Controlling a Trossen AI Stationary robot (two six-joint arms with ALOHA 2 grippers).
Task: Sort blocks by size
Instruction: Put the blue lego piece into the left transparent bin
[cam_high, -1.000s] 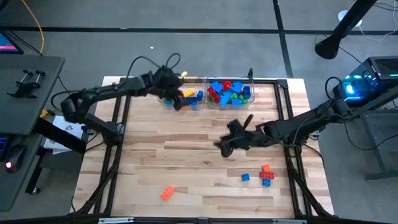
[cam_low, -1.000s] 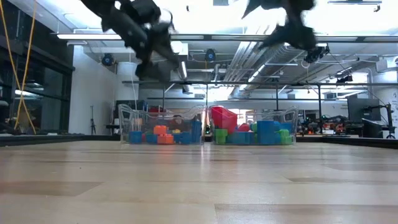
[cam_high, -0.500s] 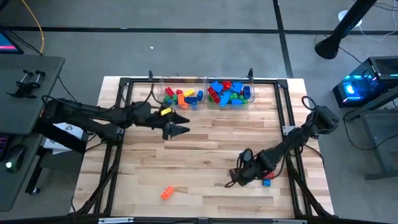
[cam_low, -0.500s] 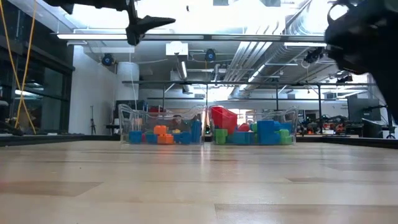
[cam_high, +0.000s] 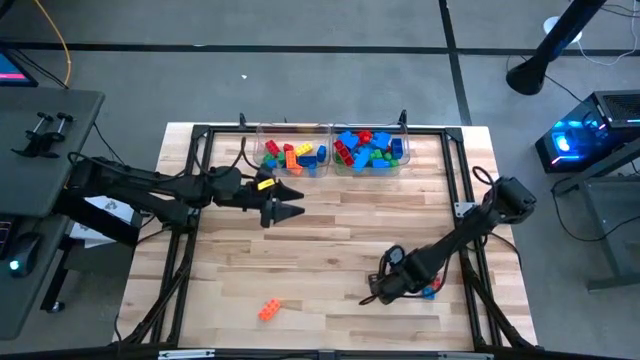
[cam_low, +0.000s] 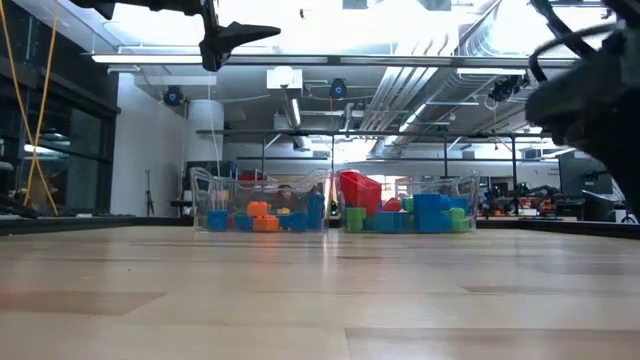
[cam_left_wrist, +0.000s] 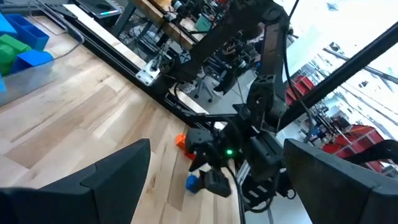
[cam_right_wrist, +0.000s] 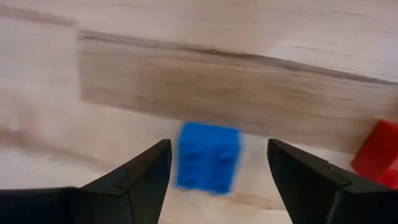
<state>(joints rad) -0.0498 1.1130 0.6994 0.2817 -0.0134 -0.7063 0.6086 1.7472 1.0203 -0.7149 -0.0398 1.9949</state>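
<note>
My right gripper (cam_high: 374, 294) is low over the table's near right part, open. In the right wrist view its fingers (cam_right_wrist: 134, 180) stand on either side of a small blue cube (cam_right_wrist: 208, 155) that rests on the wood, and they do not touch it. A red block (cam_right_wrist: 380, 155) lies beside the cube. An orange block (cam_high: 269, 310) lies near the front edge. My left gripper (cam_high: 296, 203) is raised over the table's left middle, open and empty; the low view shows it high up (cam_low: 240, 35).
Two clear bins stand at the far edge: the left one (cam_high: 295, 155) holds orange, yellow, red and blue blocks, and the right one (cam_high: 370, 150) holds blue, green and red blocks. A black frame (cam_high: 200, 130) runs round the table's sides. Bare wood lies between the arms.
My left gripper has gone from over the left bin toward the near edge and now holds still over the left middle. My right gripper has gone from the table's middle toward the near right corner and down, over the small blue cube.
</note>
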